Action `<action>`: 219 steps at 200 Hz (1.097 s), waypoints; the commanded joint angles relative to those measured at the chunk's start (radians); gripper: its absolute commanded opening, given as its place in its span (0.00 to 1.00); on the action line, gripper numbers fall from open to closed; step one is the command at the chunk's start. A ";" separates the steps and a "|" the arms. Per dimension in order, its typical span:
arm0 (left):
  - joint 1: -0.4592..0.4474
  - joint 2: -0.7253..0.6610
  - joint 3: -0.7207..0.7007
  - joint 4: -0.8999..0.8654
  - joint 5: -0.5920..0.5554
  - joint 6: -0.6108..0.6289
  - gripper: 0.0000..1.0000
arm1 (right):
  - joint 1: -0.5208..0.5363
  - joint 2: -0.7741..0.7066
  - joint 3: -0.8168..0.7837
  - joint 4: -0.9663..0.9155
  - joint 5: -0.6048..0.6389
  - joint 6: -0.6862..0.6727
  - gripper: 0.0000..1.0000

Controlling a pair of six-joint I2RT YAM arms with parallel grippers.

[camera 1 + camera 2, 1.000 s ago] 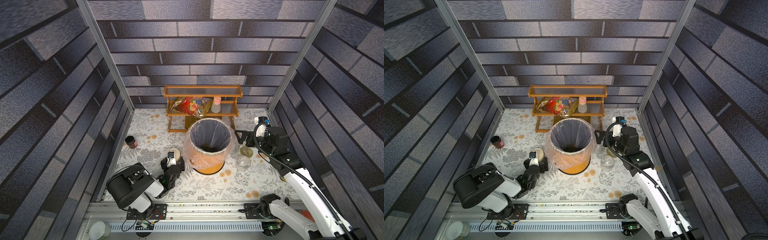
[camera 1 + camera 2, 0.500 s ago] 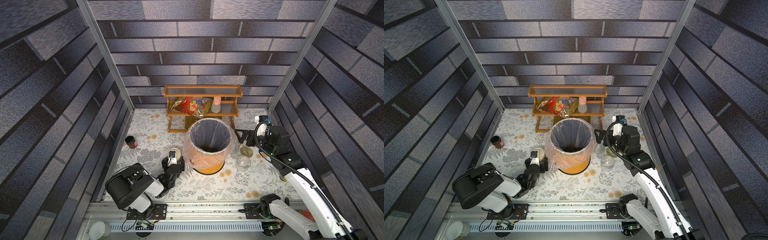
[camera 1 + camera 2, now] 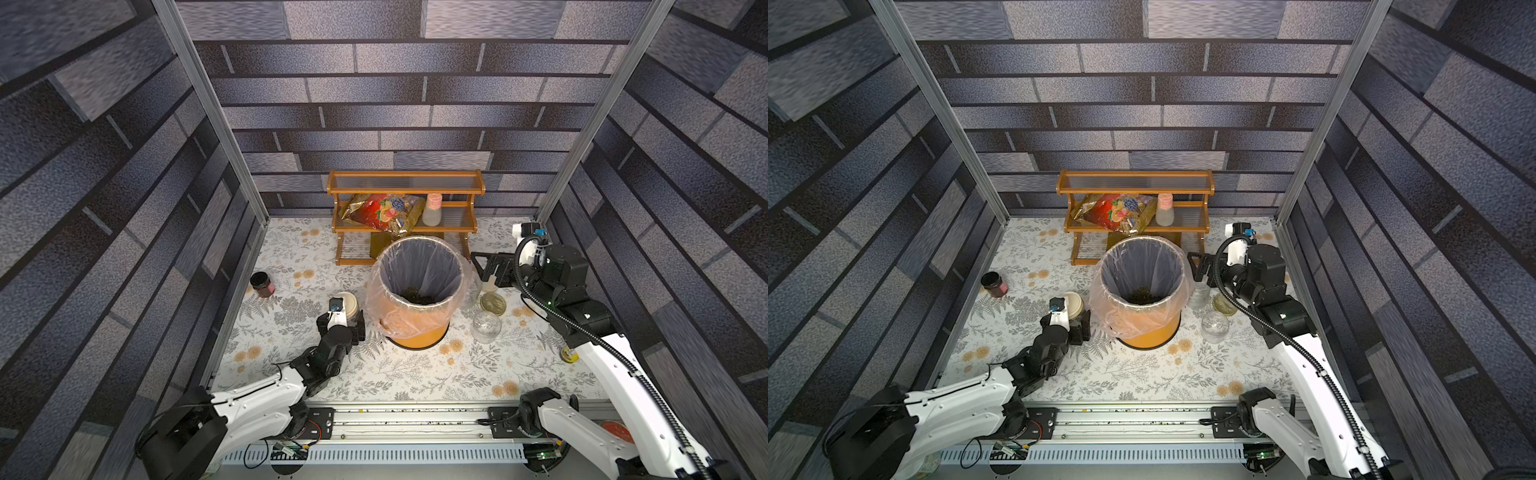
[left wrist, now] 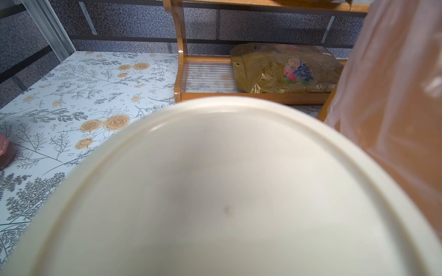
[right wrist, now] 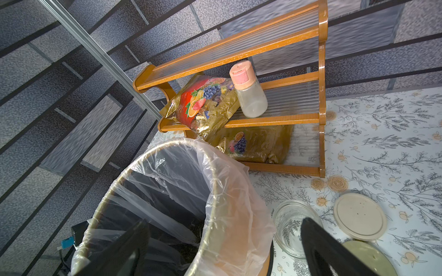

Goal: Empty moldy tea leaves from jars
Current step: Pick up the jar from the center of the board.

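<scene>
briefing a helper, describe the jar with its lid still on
Start at the central orange bin. Beside it, on the left arm's side, stands a jar. Unlike the open jars across the bin, a cream lid caps it.

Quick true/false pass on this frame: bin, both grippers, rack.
1. Tea leaves lie in the bottom of the bin. True.
2. The right gripper holds a jar. False: it is open and empty, beside the bin.
3. The jar at the left gripper has its lid on. True.
4. The pink-capped shaker stands on the top shelf of the rack. False: it is on the middle shelf.
</scene>
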 commanded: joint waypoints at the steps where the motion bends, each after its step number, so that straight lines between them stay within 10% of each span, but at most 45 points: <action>1: 0.020 -0.156 0.076 -0.228 0.019 -0.053 0.52 | -0.003 0.016 0.058 -0.012 -0.051 -0.008 1.00; 54: 0.092 -0.425 0.211 -0.550 0.154 -0.059 0.51 | -0.003 0.084 0.142 -0.006 -0.218 -0.010 1.00; 107: 0.144 -0.374 0.481 -0.739 0.280 -0.025 0.51 | 0.006 0.146 0.187 0.035 -0.352 0.004 1.00; 219: 0.449 0.022 1.030 -0.815 1.166 -0.043 0.51 | 0.065 0.288 0.338 0.176 -0.732 0.105 1.00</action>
